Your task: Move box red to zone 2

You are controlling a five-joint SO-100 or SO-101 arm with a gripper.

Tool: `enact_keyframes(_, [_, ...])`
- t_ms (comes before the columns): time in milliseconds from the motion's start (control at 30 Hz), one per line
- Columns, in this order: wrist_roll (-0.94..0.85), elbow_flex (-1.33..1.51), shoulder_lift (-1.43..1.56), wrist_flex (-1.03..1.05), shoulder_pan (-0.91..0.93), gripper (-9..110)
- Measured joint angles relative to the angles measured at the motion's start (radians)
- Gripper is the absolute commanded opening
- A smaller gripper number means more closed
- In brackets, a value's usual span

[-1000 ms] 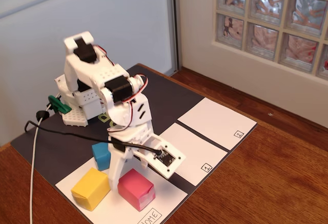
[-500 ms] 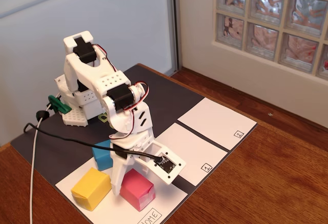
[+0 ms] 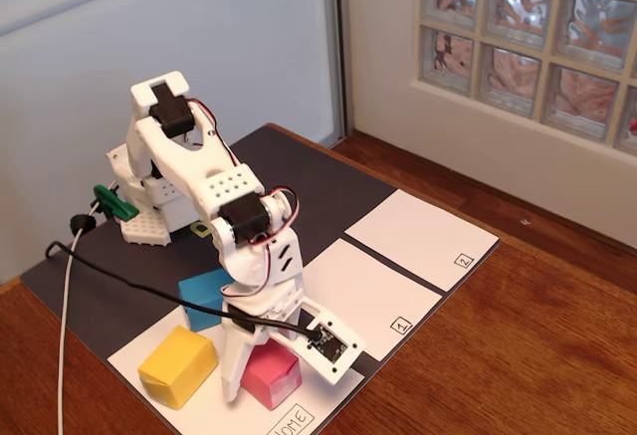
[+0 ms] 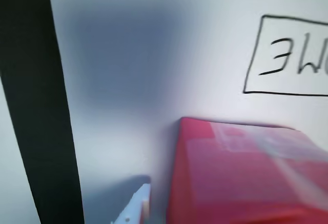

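fixed view: the arm is folded forward and down over the white home sheet point(image 3: 214, 400) at the near end of the dark mat point(image 3: 328, 191), with the gripper point(image 3: 247, 373) lowered straight onto the red box point(image 3: 271, 375). one white finger point(image 3: 231, 365) stands against the box's left side, between it and the yellow box point(image 3: 177, 365); the other jaw is hidden behind the wrist and camera board, so i cannot tell whether the claw has clenched on the box or only straddles it. it reads as a grasp being set up: a vertical approach fits here because the yellow box lies just beside the red one, and a finger has to slip into the gap between them without nudging either.

the red box sits on the home sheet, near its right edge in this view, just above the handwritten home label point(image 3: 292, 421). the blue box point(image 3: 206, 294) lies behind the arm, partly on the sheet's far edge, and is out of the way.

the wrist view shows the box's top point(image 4: 246, 175) filling the lower right, very close and blurred, with a white fingertip point(image 4: 134, 208) just beside its left face. that agrees with a jaw hugging the side, though contact is not certain.

zone 2 point(image 3: 418, 231) is the farther white panel toward the right, past zone 1 point(image 3: 363, 291), well apart from the box. the box has not started its trip; a firm squeeze and a lift clear of the yellow neighbour would be needed first, and thin folded paper may dent or slip.
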Motion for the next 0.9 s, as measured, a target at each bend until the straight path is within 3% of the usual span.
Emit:
enact_keyframes(367, [0.0, 0.0, -0.014, -0.014, 0.0, 35])
enact_keyframes(900, [0.0, -0.003, -0.002, -0.003, 0.0, 2])
